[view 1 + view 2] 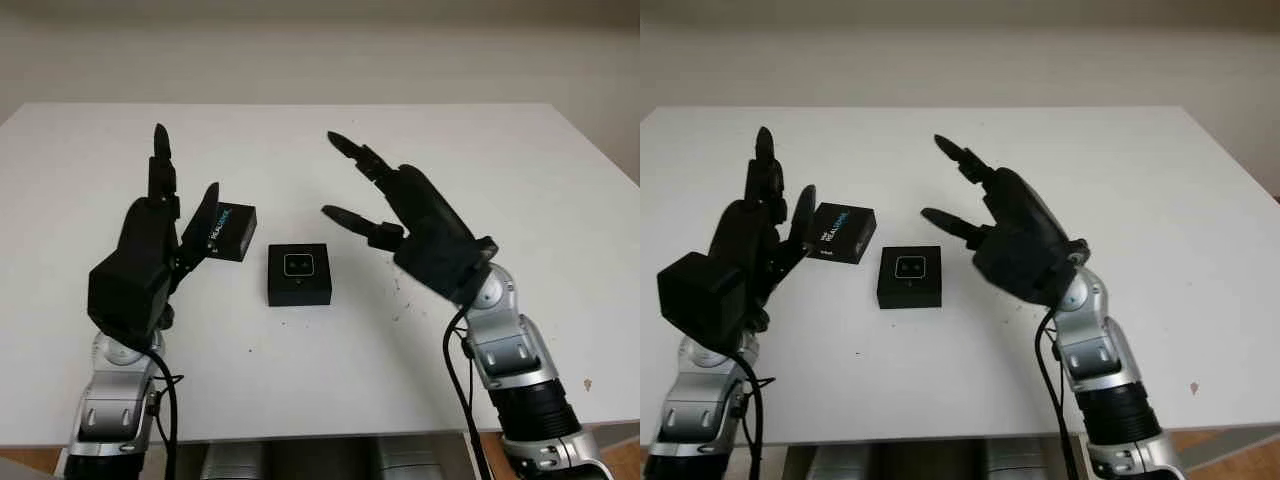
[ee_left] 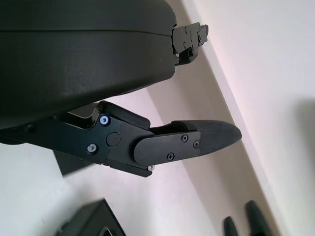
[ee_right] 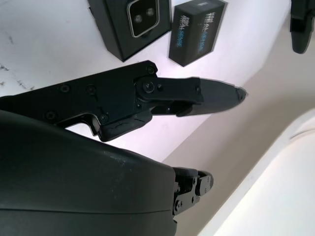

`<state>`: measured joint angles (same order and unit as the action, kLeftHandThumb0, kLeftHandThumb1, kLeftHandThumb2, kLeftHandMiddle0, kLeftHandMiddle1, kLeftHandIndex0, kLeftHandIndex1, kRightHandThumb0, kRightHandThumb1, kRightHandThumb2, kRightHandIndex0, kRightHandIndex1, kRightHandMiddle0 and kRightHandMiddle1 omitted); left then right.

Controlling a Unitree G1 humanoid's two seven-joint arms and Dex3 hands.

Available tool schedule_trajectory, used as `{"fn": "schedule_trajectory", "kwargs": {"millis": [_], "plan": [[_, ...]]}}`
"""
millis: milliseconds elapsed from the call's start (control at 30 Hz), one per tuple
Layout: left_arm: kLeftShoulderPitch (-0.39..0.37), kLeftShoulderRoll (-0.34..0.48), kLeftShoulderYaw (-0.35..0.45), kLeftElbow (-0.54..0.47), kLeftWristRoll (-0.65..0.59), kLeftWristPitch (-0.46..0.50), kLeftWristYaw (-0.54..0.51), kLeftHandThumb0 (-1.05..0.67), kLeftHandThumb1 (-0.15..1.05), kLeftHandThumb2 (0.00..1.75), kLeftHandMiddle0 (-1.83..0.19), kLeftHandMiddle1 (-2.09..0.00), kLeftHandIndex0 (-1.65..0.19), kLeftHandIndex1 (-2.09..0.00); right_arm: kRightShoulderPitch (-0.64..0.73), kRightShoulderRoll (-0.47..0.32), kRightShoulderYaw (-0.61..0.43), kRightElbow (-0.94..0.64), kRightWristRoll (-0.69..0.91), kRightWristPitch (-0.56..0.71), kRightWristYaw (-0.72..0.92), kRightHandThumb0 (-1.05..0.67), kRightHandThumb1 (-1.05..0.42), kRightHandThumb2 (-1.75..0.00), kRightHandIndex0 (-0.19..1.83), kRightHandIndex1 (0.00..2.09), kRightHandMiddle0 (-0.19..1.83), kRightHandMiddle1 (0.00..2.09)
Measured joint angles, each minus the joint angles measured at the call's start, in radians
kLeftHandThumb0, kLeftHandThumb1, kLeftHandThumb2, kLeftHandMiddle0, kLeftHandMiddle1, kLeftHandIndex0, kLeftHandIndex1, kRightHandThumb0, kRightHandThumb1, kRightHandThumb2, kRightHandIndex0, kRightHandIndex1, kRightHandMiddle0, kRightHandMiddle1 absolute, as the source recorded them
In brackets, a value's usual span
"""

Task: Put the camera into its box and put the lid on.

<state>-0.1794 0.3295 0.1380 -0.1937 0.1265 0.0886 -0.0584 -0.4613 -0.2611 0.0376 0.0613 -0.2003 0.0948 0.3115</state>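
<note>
Both robot hands are hovering open over the white worktop (image 1: 520, 170): left robot hand (image 1: 165, 225) beside the lid (image 1: 228, 232), right robot hand (image 1: 385, 205) near the box (image 1: 298, 275) holding the camera (image 1: 299, 264).

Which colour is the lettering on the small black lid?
Blue and white lettering on the small black lid, clearest in the right wrist view.

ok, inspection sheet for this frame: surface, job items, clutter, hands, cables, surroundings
Surface: white table, small dark specks near the right hand.
Job items: box open at centre, camera already inside; lid on the table left of the box, not on.
Clutter: nothing seen.
Hands: left hand open, raised beside the lid; right hand open, raised right of the box.
Cables: black cable along each forearm.
Surroundings: pale wall behind the table.
</note>
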Motion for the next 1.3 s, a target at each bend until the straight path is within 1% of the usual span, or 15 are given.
{"fn": "schedule_trajectory", "kwargs": {"millis": [133, 233, 333, 433, 533, 600, 700, 833, 867, 900, 933, 967, 1033, 1167, 1300], "plan": [[-0.053, 0.149, 0.034, 0.013, -0.015, 0.016, -0.146, -0.84, 1.04, 0.17, 0.19, 0.0, 0.19, 0.0, -0.033, -0.005, -0.065, 0.031, 0.127, 0.082, 0.036, -0.77, -1.05, -0.6, 0.0, 0.01, -0.02, 0.04], [-0.113, 0.297, 0.025, 0.072, 0.016, 0.03, -0.282, -0.84, 1.01, 0.07, 0.19, 0.0, 0.19, 0.0, -0.048, -0.007, -0.104, 0.075, 0.2, 0.12, 0.05, -0.73, -1.05, -0.63, -0.02, 0.01, -0.04, 0.04], [-0.196, 0.428, -0.034, 0.162, 0.097, -0.017, -0.378, -0.81, 0.95, 0.04, 0.17, -0.03, 0.18, -0.02, -0.05, -0.013, -0.133, 0.093, 0.257, 0.134, 0.067, -0.68, -1.05, -0.66, -0.05, 0.01, -0.08, 0.02], [-0.298, 0.481, -0.113, 0.284, 0.174, -0.108, -0.422, -0.75, 0.88, 0.02, 0.13, -0.06, 0.13, -0.05, -0.054, -0.023, -0.143, 0.093, 0.281, 0.135, 0.072, -0.69, -1.05, -0.66, -0.06, 0.01, -0.08, 0.02], [-0.371, 0.49, -0.18, 0.408, 0.248, -0.206, -0.415, -0.68, 0.84, 0.03, -0.04, -0.1, 0.02, -0.1, -0.055, -0.034, -0.144, 0.093, 0.284, 0.136, 0.07, -0.7, -1.05, -0.66, -0.06, 0.01, -0.08, 0.03], [-0.406, 0.49, -0.215, 0.484, 0.299, -0.268, -0.376, -0.62, 0.83, 0.05, -0.33, -0.19, -0.15, -0.16, -0.055, -0.043, -0.145, 0.093, 0.291, 0.135, 0.072, -0.69, -1.05, -0.66, -0.06, 0.02, -0.07, 0.03], [-0.462, 0.488, -0.257, 0.568, 0.377, -0.305, -0.318, -0.56, 0.84, 0.06, -0.53, -0.26, -0.31, -0.21, -0.053, -0.055, -0.146, 0.094, 0.297, 0.136, 0.076, -0.67, -1.05, -0.67, -0.08, 0.02, -0.08, 0.03], [-0.545, 0.48, -0.311, 0.674, 0.444, -0.35, -0.278, -0.6, 0.87, 0.06, -0.41, -0.29, -0.36, -0.22, -0.046, -0.058, -0.143, 0.087, 0.298, 0.155, 0.063, -0.67, -1.05, -0.68, -0.07, 0.03, -0.07, 0.04], [-0.564, 0.478, -0.325, 0.697, 0.457, -0.354, -0.277, -0.62, 0.87, 0.06, -0.22, -0.51, -0.32, -0.2, -0.045, -0.058, -0.142, 0.083, 0.298, 0.163, 0.06, -0.67, -1.05, -0.68, -0.07, 0.03, -0.08, 0.04], [-0.582, 0.474, -0.336, 0.719, 0.466, -0.354, -0.278, -0.64, 0.87, 0.05, -0.13, -0.59, -0.29, -0.18, -0.044, -0.058, -0.141, 0.081, 0.299, 0.171, 0.057, -0.67, -1.05, -0.68, -0.07, 0.03, -0.08, 0.04], [-0.6, 0.47, -0.348, 0.737, 0.477, -0.351, -0.281, -0.66, 0.86, 0.05, -0.1, -0.52, -0.26, -0.16, -0.044, -0.058, -0.14, 0.08, 0.3, 0.178, 0.056, -0.67, -1.05, -0.68, -0.07, 0.03, -0.08, 0.04], [-0.613, 0.466, -0.359, 0.747, 0.488, -0.342, -0.29, -0.67, 0.86, 0.05, -0.13, -0.33, -0.22, -0.12, -0.043, -0.058, -0.139, 0.08, 0.299, 0.185, 0.054, -0.67, -1.05, -0.68, -0.07, 0.03, -0.07, 0.04], [-0.636, 0.458, -0.383, 0.766, 0.512, -0.335, -0.303, -0.68, 0.85, 0.05, -0.14, -0.19, -0.17, -0.08, -0.043, -0.058, -0.134, 0.079, 0.299, 0.191, 0.05, -0.67, -1.05, -0.68, -0.07, 0.03, -0.07, 0.05], [-0.678, 0.442, -0.434, 0.799, 0.554, -0.321, -0.332, -0.68, 0.85, 0.05, -0.16, -0.12, -0.1, -0.04, -0.043, -0.058, -0.132, 0.079, 0.299, 0.192, 0.042, -0.66, -1.05, -0.68, -0.05, 0.04, -0.06, 0.05], [-0.717, 0.426, -0.467, 0.85, 0.58, -0.325, -0.335, -0.69, 0.83, 0.05, -0.08, -0.07, -0.07, -0.03, -0.042, -0.058, -0.132, 0.079, 0.299, 0.192, 0.034, -0.68, -1.05, -0.67, -0.04, 0.05, -0.05, 0.06]]}}
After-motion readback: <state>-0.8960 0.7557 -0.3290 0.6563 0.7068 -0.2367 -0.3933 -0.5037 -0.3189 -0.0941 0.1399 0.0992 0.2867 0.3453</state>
